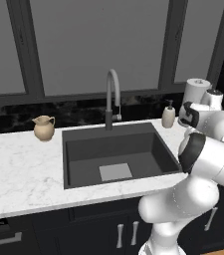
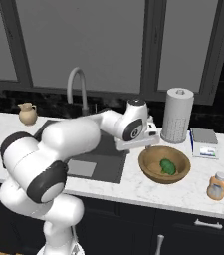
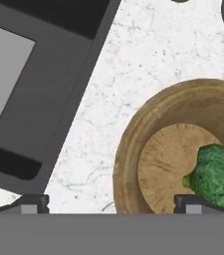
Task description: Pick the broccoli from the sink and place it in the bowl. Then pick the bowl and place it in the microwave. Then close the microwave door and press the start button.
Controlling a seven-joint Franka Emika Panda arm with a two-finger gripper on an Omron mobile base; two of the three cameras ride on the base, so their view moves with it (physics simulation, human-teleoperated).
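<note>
Marble counter: white veined marble countertop point(image 2: 193, 191) carries everything on it, under dark-framed windows.
Sink: large rectangular dark-grey sink point(image 1: 116, 154) with pale square drain plate, tall curved grey faucet point(image 1: 112, 97) behind.
Arm: white robot arm point(image 2: 73, 139) reaches across the basin toward the bowl.
Bowl: wide round tan-brown wooden bowl point(image 2: 164, 164) stands on the marble just right of the sink.
Gripper: two-finger gripper point(image 3: 111, 203) spread wide, grasping nothing, over the bowl's near-sink rim.
Broccoli: small dark-green broccoli floret point(image 3: 214, 175) lies inside the bowl.
</note>
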